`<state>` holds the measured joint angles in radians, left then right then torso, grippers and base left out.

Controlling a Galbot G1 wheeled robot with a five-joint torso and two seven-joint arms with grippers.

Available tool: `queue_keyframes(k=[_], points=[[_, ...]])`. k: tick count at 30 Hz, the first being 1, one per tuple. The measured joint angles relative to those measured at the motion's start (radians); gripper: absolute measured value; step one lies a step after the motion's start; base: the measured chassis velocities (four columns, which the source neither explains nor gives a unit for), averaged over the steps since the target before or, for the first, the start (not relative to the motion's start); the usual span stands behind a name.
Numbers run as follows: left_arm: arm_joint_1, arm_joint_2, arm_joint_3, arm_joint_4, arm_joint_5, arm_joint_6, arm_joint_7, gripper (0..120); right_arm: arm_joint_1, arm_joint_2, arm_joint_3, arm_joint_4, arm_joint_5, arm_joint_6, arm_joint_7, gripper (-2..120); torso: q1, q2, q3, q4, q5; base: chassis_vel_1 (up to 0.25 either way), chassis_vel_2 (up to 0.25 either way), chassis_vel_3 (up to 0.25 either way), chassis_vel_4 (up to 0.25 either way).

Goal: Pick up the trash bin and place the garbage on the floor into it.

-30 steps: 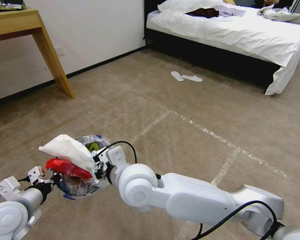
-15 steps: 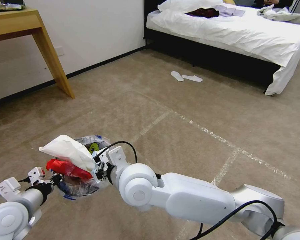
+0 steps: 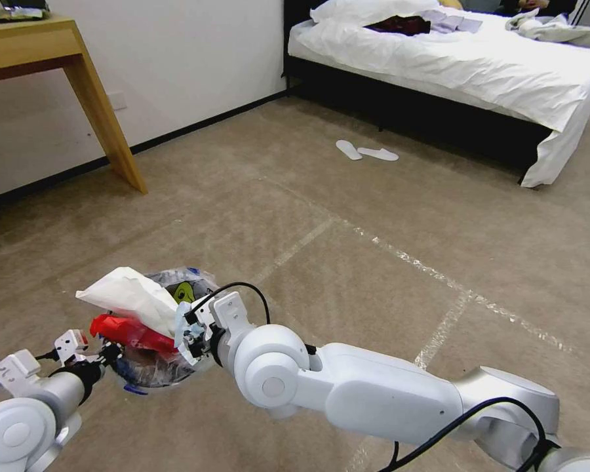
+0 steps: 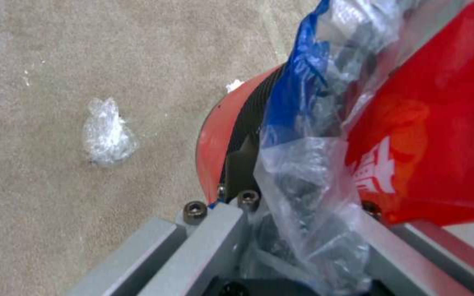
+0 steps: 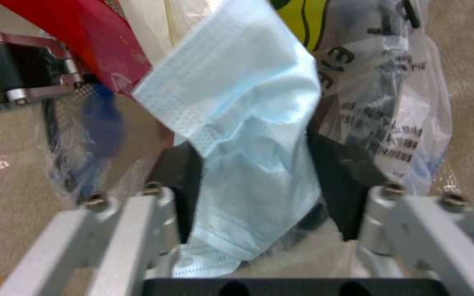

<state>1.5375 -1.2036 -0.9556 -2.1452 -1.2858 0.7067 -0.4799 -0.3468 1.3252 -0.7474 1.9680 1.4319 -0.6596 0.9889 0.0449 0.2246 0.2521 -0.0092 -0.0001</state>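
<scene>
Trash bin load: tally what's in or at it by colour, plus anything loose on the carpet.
White tissue pack: 1
Red wrapper: 1
Light-blue mask, between the right gripper's fingers: 1
Clear plastic wad on carpet: 1
Total: 4

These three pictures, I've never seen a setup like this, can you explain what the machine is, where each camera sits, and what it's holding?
It is a wheeled robot with two arms, in a bedroom. The wide picture comes from a camera on its head, looking down at the carpet floor. The other two come from cameras on its wrists, looking along the fingers.

The left gripper is clamped on the rim of a small red trash bin lined with a clear bag, holding it up off the floor. A white packet and a red wrapper stick out of it.

The right gripper is at the bin's mouth, with a light-blue face mask between its open fingers.

A crumpled clear wad lies on the floor.
</scene>
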Motion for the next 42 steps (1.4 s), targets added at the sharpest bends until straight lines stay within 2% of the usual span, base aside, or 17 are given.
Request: queue_keyframes(k=[2,3,5,8,9,13,21,33,37,38,40,42], points=[[0.0,0.0,0.001,0.003,0.001,0.0,0.001,0,0.002,0.0,-0.003,0.001,0.0,0.0,0.0,62,0.0,0.0,0.0,0.0,0.0,0.0,0.0,0.0,0.0],[0.0,0.0,0.001,0.003,0.001,0.0,0.001,0,0.002,0.0,-0.003,0.001,0.0,0.0,0.0,62,0.0,0.0,0.0,0.0,0.0,0.0,0.0,0.0,0.0],[0.0,0.0,0.001,0.004,0.004,-0.001,0.002,0,0.004,0.001,-0.006,0.003,0.0,0.0,0.0,76,0.0,0.0,0.0,0.0,0.0,0.0,0.0,0.0,0.0],[0.0,0.0,0.001,0.005,0.004,-0.001,0.004,0,0.005,0.002,-0.007,0.003,-0.001,0.0,0.0,81,0.0,0.0,0.0,0.0,0.0,0.0,0.0,0.0,0.0],[0.001,0.0,0.001,0.005,0.004,-0.001,0.004,0,0.007,0.003,-0.008,0.003,-0.001,0.0,0.0,88,0.0,0.0,0.0,0.0,0.0,0.0,0.0,0.0,0.0],[0.001,0.0,0.0,0.005,0.005,-0.001,0.005,0,0.013,0.007,-0.011,0.002,-0.002,0.0,0.0,99,0.0,0.0,0.0,0.0,0.0,0.0,0.0,0.0,0.0],[0.003,-0.003,-0.001,0.005,0.01,-0.002,0.007,0,0.026,0.013,-0.001,-0.001,-0.004,0.007,-0.002,100,0.0,0.0,0.0,0.0001,0.0,0.0,0.0,0.0,0.0],[0.004,0.003,-0.003,0.013,0.016,-0.002,0.006,0,0.033,-0.003,0.076,0.051,-0.047,0.065,-0.096,100,0.0,0.0,0.0,0.0001,0.0,0.0,0.0,0.0,0.0],[0.005,0.008,-0.005,0.016,0.016,-0.002,0.004,0,0.023,-0.025,0.118,0.084,-0.07,0.111,-0.15,100,0.0,0.0,0.0,0.0001,0.0,0.0,0.0,0.0,0.0],[0.005,0.011,-0.006,0.016,0.015,-0.002,0.002,0,0.006,-0.052,0.161,0.108,-0.092,0.156,-0.21,100,0.0,0.0,0.0,0.0001,0.0001,0.0,0.0,0.0,0.0],[0.005,0.011,-0.007,0.016,0.014,-0.002,0.002,0,-0.003,-0.063,0.179,0.116,-0.102,0.176,-0.231,100,0.0,0.0,0.0,0.0002,0.0,0.0,0.0,0.0,0.0],[0.007,0.016,-0.012,0.013,0.01,-0.002,-0.001,0,-0.062,-0.118,0.288,0.145,-0.163,0.273,-0.345,100,0.0,0.0,0.0,0.0,0.0003,0.0,0.0,0.0,0.0]])
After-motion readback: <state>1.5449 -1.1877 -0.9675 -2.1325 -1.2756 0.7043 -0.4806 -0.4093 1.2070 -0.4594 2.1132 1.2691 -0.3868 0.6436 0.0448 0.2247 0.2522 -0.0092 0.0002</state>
